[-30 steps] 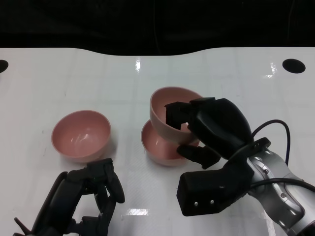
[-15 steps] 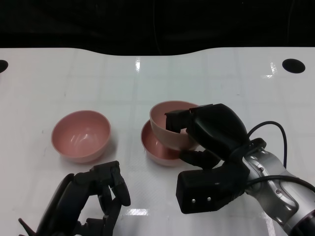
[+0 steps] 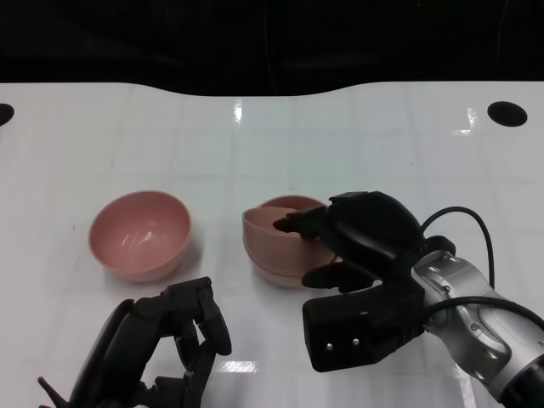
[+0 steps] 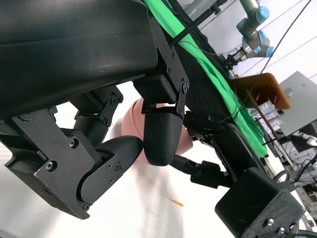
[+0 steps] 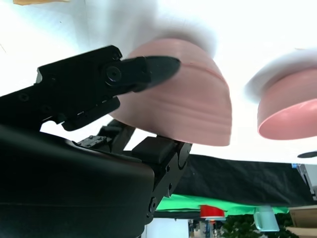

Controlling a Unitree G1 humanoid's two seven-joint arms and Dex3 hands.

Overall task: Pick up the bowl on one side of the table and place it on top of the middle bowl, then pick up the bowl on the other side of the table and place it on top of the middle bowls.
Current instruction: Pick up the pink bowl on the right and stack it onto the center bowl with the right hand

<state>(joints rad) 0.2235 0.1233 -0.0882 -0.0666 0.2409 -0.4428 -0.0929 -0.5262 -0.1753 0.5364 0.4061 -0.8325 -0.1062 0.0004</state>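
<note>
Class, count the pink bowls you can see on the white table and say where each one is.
3: the lone bowl at the table's left; the middle bowl at its centre; the top bowl nested inside that, with the right hand's open fingers at its rim.

Surfaces and finishes, tabletop set

Table [image 3: 357,136]: white, glossy, smooth, throwing light glare. Left bowl [image 3: 140,234] and stacked bowls [image 3: 276,242]: pink, smooth, plastic-looking, soft satin sheen. Right hand [image 3: 365,234] and left hand [image 3: 161,344]: black matt plastic shells, fingers [image 3: 297,223] likewise; right forearm [image 3: 476,314] brushed silver metal. Far backdrop [image 3: 255,38]: black, matt, cloth-like.
</note>
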